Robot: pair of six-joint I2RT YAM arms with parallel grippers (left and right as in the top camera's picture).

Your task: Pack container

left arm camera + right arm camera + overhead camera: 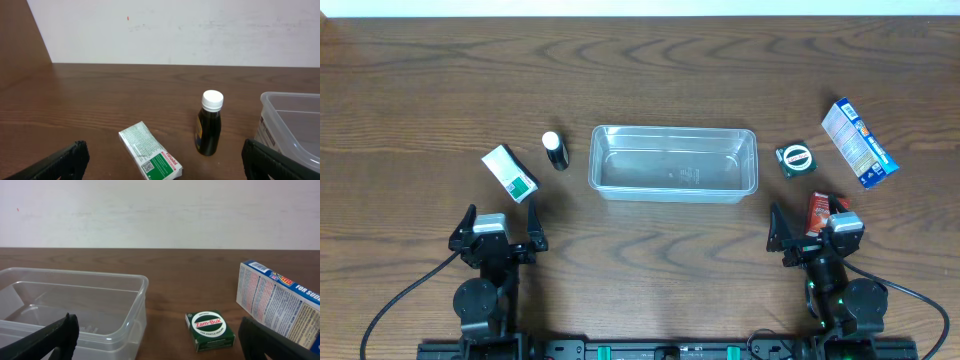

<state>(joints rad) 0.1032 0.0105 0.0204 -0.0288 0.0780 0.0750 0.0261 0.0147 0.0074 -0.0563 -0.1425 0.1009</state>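
While upright, one bottle [556,151], one container [672,130].

The container [650,165] is clear, the bottle [556,151] dark, white-capped, the carton [859,142] blue-and-white.

Folded low at the near edge, one arm left, one right. Spread wide, empty, aimed far: left gripper [502,228]. Likewise spread wide and empty: right gripper [807,228].
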